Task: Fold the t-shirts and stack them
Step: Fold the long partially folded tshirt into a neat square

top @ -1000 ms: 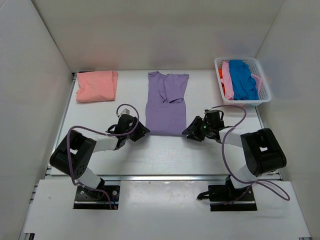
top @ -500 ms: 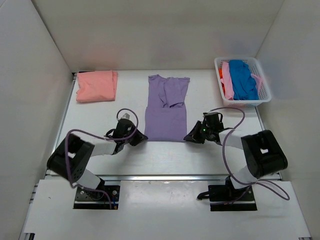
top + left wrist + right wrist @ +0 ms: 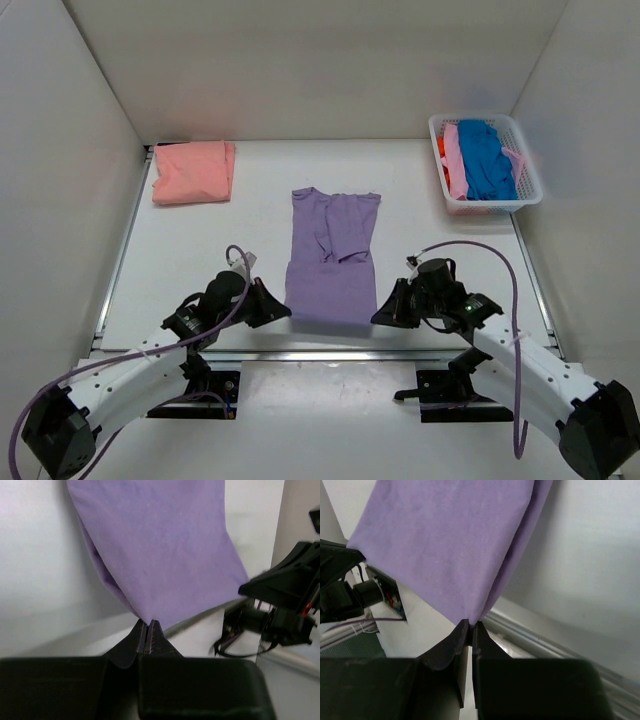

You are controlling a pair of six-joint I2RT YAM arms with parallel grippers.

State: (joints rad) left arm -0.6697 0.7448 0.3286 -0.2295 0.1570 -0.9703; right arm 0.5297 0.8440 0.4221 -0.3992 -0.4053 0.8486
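Note:
A lavender-purple t-shirt (image 3: pixel 332 258) lies lengthwise in the middle of the table, sleeves folded in, its hem at the near edge. My left gripper (image 3: pixel 284 313) is shut on the hem's left corner, seen pinched in the left wrist view (image 3: pixel 148 622). My right gripper (image 3: pixel 379 315) is shut on the hem's right corner, the cloth (image 3: pixel 455 550) running up from its jaws (image 3: pixel 471 625). A folded salmon-pink t-shirt (image 3: pixel 193 171) rests at the back left. Blue, pink and orange t-shirts (image 3: pixel 478 158) are piled in the basket.
The white lattice basket (image 3: pixel 533 190) stands at the back right corner. White walls enclose the table on three sides. The metal rail of the table's near edge (image 3: pixel 330 353) runs just below both grippers.
Both grippers closed on the purple shirt's hem corners and pulled it toward the near edge; the shirt slid closer and both arms drew back, the grippers slightly raised.

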